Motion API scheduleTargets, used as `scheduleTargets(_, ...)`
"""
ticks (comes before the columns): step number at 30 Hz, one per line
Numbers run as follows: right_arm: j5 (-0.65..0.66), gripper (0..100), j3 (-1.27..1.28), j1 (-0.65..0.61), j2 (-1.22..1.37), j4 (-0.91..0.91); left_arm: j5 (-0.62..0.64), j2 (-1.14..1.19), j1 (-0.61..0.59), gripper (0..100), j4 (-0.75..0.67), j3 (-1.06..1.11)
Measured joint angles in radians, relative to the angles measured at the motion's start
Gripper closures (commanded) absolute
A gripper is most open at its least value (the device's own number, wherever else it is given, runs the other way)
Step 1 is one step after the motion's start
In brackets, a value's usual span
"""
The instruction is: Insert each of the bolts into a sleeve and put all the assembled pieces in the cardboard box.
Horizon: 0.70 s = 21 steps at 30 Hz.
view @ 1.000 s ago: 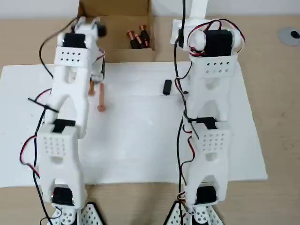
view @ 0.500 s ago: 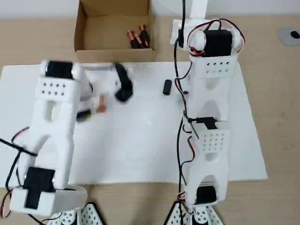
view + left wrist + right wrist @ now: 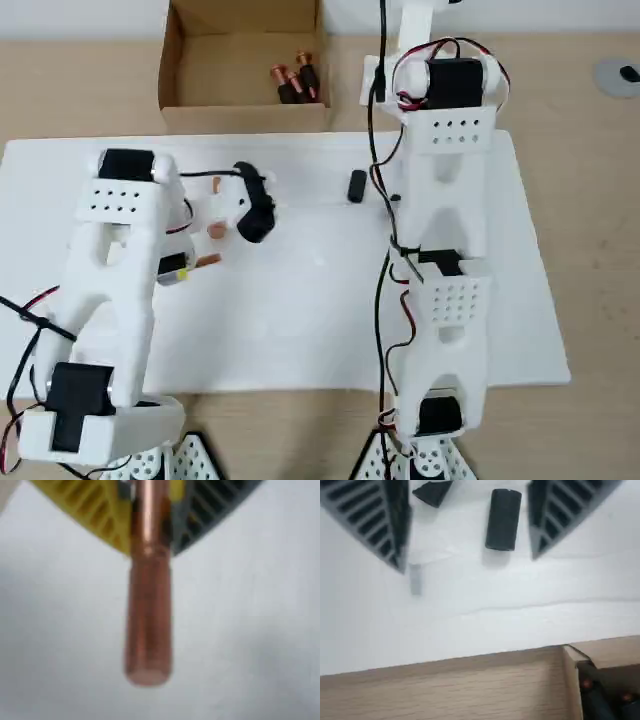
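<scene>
A copper bolt [image 3: 149, 615] sticks out between the yellow and black fingers of my left gripper [image 3: 150, 550], which is shut on its upper end. From above, that bolt [image 3: 207, 261] lies over the white sheet at the left, at the left gripper [image 3: 192, 266]. A second copper bolt [image 3: 216, 230] lies just beyond it, partly hidden by the arm. A black sleeve [image 3: 503, 519] lies on the sheet between the spread fingers of my right gripper [image 3: 468, 560], which is open. From above, the sleeve [image 3: 357, 185] lies left of the right arm.
The cardboard box [image 3: 245, 118] stands at the back edge of the white sheet [image 3: 300, 320], with several assembled pieces [image 3: 293, 80] in its right corner. The box's corner [image 3: 600, 655] is close to the right gripper. A small black scrap [image 3: 433, 492] lies near the sleeve.
The left arm pulled back from near the box toward the front left, and now holds a bolt. The right arm shifted slightly toward the back.
</scene>
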Motion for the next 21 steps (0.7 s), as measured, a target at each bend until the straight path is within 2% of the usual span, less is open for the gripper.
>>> scheduleTargets(8, 0.000, 80.3, 0.000, 0.000, 0.000, 0.000, 0.081, 0.133, -0.040, 99, -0.219, 0.124)
scheduleTargets(16, 0.000, 80.3, 0.000, 0.000, 0.000, 0.000, 0.115, 0.252, -0.040, 99, -0.256, 0.126)
scheduleTargets(21, 0.000, 80.3, 0.000, 0.000, 0.000, 0.000, 0.167, 0.253, -0.040, 86, -0.244, 0.094)
